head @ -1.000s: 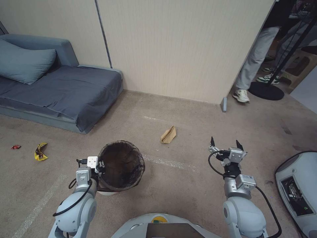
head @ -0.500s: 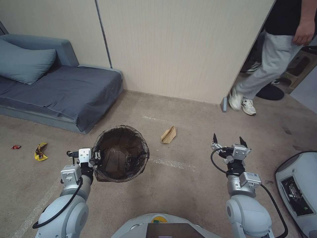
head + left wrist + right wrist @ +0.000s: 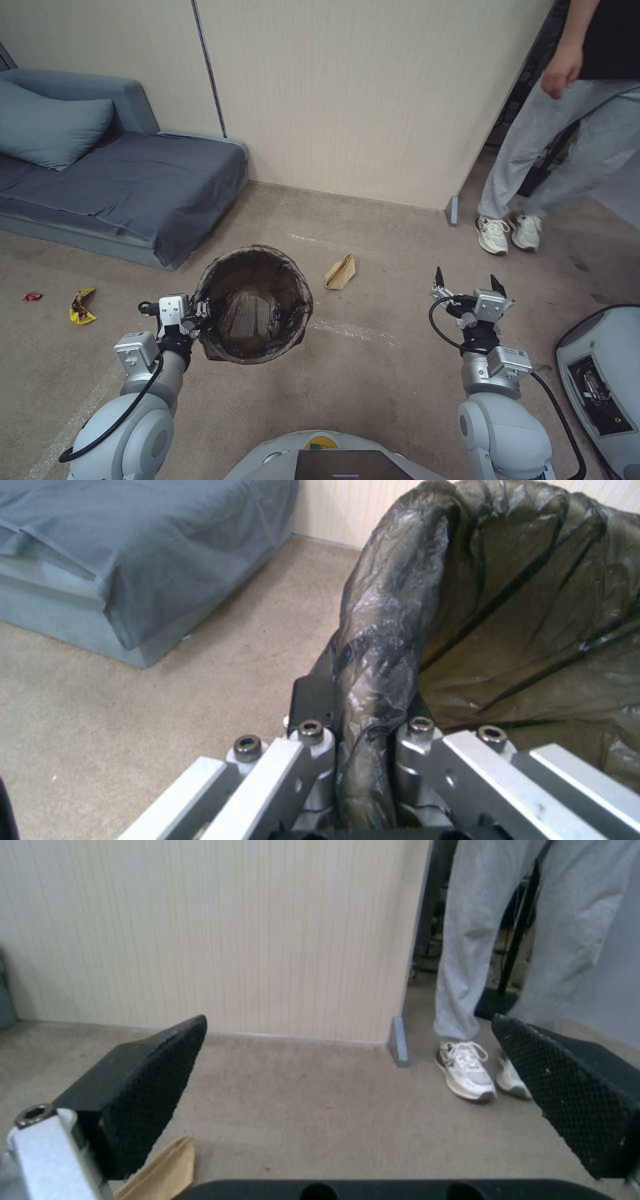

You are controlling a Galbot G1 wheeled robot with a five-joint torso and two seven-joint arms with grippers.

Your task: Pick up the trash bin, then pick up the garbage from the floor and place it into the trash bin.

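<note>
Now the left gripper (image 3: 200, 313) pinches the crinkly rim of the round trash bin (image 3: 254, 301) lined with a shiny dark plastic bag, held above the fuzzy tan carpet floor (image 3: 373, 373). The right gripper (image 3: 468, 285) hangs with jaws wide, holding nothing. Three litter pieces lie around: one flat brown paper bag (image 3: 340, 271), one crumpled yellow wrapper (image 3: 81, 305), one tiny red scrap (image 3: 31, 296).

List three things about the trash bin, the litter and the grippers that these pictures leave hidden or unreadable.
- Trash bin: white outer wall, hidden by the bag, head view.
- Red scrap beside the yellow wrapper: too small to identify.
- Brown paper bag: cut off behind the right gripper, right wrist view.
</note>
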